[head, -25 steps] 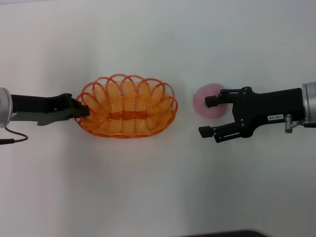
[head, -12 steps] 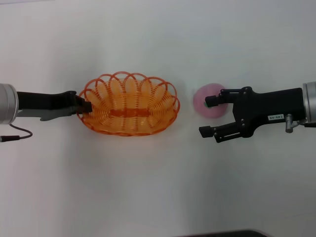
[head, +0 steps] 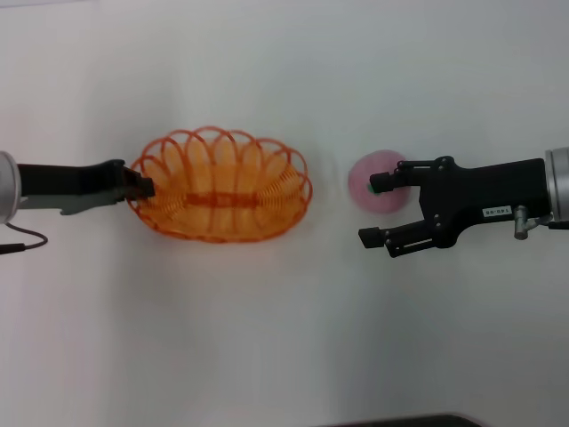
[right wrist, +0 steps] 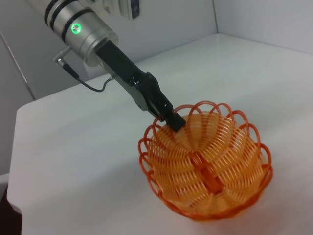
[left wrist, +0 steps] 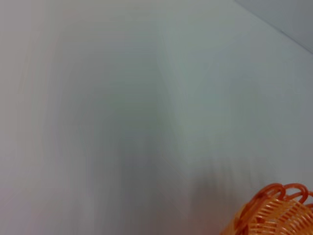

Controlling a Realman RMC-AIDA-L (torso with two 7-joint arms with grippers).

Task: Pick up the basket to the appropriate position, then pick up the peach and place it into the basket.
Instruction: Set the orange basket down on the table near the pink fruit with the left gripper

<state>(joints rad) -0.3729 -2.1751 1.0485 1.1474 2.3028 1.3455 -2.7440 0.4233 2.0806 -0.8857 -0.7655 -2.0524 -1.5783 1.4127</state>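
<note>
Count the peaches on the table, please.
1. The peach lies right of the basket, partly hidden behind the open right pincer. None shows inside the basket.

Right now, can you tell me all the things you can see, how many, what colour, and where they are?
Oval orange wire-like basket: one, orange, left of the middle of the table, empty, its left rim gripped by the left gripper.
Round pink peach: one, pink, on the table to the right of the basket, apart from it, partly hidden behind a finger of the right gripper.
White table: one, white, under everything.
Left gripper: one, black, at the basket's left end, shut on its rim.
Right gripper: one, black, open, beside the peach, one finger over it and the other nearer the robot.
</note>
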